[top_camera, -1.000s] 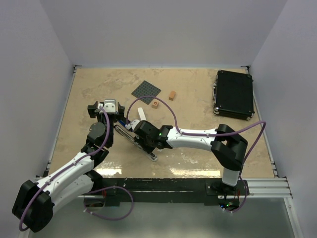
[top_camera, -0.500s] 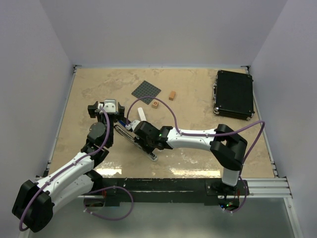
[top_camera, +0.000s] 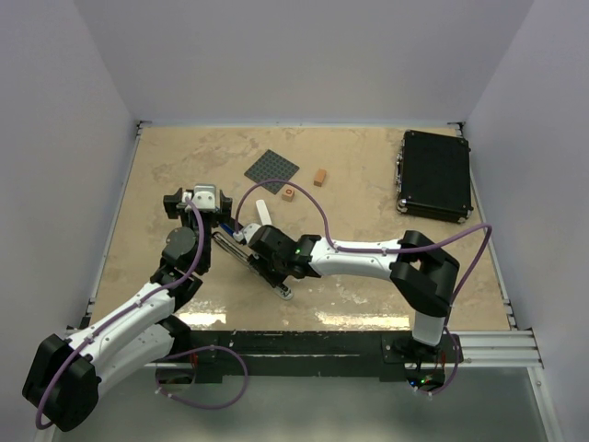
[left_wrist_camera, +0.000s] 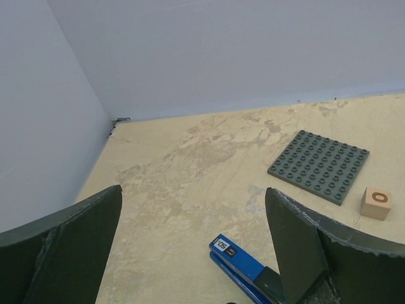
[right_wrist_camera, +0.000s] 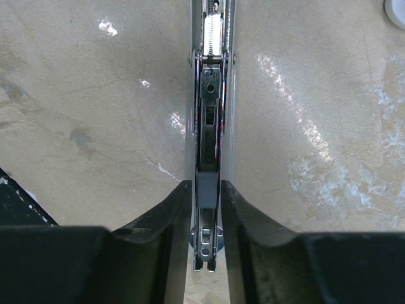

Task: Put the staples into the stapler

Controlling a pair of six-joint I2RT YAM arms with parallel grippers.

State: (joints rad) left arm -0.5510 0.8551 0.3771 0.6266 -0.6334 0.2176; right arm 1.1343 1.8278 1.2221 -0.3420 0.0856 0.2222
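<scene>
From my end, the right gripper (right_wrist_camera: 207,185) sits low on the opened stapler (right_wrist_camera: 212,95). The stapler's metal rail lies flat on the table (right_wrist_camera: 95,114) and runs straight up the wrist view. The two fingers stand close together, one on each side of the rail, with the small grey strip of staples in the channel right between them. I cannot tell whether they pinch it or merely flank it (the gap on either side is a sliver at best).

On the overhead view the small whitish box (top_camera: 262,210) lies on the table just beyond the stapler, touched by neither gripper.

My left gripper (left_wrist_camera: 193,193) hangs with its jaws spread wide and nothing between them, looking over the stapler's blue top (left_wrist_camera: 237,258). Farther back lie a grey studded plate (left_wrist_camera: 318,166) and an orange block (left_wrist_camera: 376,204) just beside it. A second orange block (top_camera: 319,177) lies nearby, and a black case (top_camera: 434,175) sits well apart at the right.
</scene>
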